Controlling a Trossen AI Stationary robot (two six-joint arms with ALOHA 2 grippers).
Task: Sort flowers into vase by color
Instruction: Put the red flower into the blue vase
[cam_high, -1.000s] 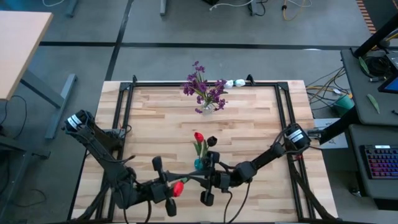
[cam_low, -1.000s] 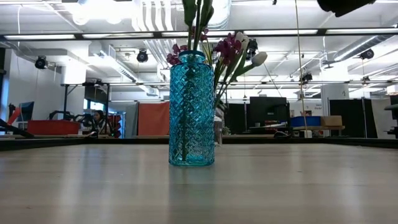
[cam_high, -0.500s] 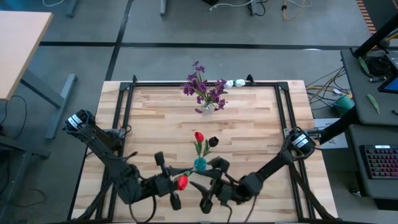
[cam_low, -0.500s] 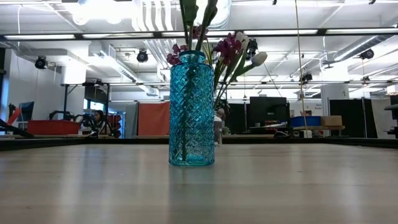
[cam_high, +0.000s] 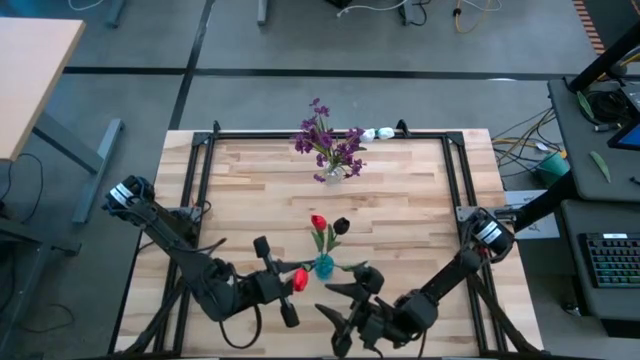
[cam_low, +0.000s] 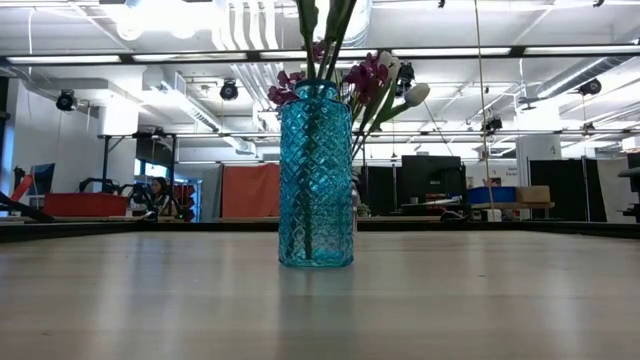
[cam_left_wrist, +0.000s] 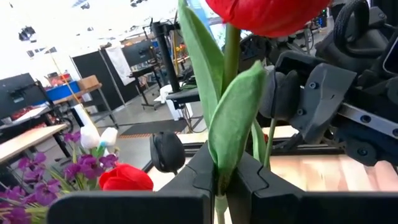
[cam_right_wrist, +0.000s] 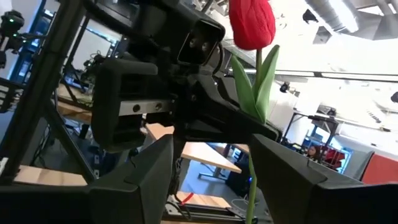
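Left gripper (cam_high: 283, 288) just beside blue vase (cam_high: 323, 265), jaws clamped on red tulip (cam_high: 299, 279). Right gripper (cam_high: 352, 300) near vase, jaws apart, empty.

Wooden table (cam_high: 400, 210) with blue vase (cam_low: 316, 175) (another vase (cam_high: 333, 176) farther back)

My table (cam_high: 400, 200) is pale wood in butcher-block strips, smooth with a soft sheen, framed by black metal rails (cam_high: 455, 175). The blue vase (cam_low: 316, 175) is clear tinted glass, pressed in a diamond pattern, glossy. My left fingers (cam_left_wrist: 205, 171) look like matt black plastic, as do my right fingers (cam_right_wrist: 283, 171). The red tulip (cam_left_wrist: 267, 12) between my left fingers has a cloth-like head and smooth, waxy plastic leaves (cam_left_wrist: 233, 118).
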